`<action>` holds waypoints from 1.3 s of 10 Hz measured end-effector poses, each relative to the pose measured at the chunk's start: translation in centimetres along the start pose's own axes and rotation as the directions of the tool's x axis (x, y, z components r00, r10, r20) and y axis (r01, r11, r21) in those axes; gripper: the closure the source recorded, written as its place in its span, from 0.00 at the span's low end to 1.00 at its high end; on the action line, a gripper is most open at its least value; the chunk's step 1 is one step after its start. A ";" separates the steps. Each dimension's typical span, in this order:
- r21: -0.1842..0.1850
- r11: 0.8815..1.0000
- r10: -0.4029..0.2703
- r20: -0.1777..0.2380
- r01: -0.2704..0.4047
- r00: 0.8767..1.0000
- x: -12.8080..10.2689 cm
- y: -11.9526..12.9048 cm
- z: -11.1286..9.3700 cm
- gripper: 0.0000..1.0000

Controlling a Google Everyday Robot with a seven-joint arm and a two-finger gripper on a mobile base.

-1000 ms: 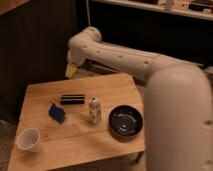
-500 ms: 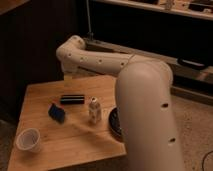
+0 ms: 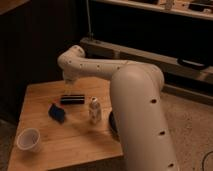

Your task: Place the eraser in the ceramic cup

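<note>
Watching the gripper here: dropped lower than a second ago and swung in over the table, fingers spread wide with nothing between them. Now hanging well above the table near the eraser, not touching it yet as far as can be told. Same second also brought the fat white arm link across the view, hiding most of the black bowl.

Haven't budged: eraser, cup, bottle, blue thing. So probably still the approach, grasp not started, everything about the actual placing still to do.

Looking at the eraser itself: long flat black block, lying flat on the pale wood directly under the gripper, long side running across. Low and thin, so likely needs a pinch across the narrow width, right down near the wood.

Then the ceramic cup: small, white, round, plain sides, mouth up, well away from the gripper at the near corner. Looks narrow next to a block that long, so expecting it to go in end-first and stick out.

Closer to the gripper than the cup: lumpy blue object and small clear bottle with a white cap, both near the eraser.
</note>
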 end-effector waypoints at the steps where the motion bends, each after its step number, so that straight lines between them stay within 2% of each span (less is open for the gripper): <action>1: 0.014 1.000 -0.002 -0.006 0.002 1.000 0.2 -0.4 0.4 0.20; 3: 0.054 0.999 -0.006 -0.021 0.007 1.000 1.1 -2.1 1.9 0.20; 6: 0.094 0.996 0.009 -0.046 -0.005 0.999 1.8 -3.7 4.2 0.20; 8: 0.113 0.993 0.044 -0.081 -0.034 0.996 1.9 -4.1 5.7 0.20; 10: 0.126 0.989 0.089 -0.139 -0.072 0.986 2.0 -4.1 6.7 0.20; 13: 0.134 0.988 0.105 -0.170 -0.083 0.980 2.9 -4.2 7.7 0.20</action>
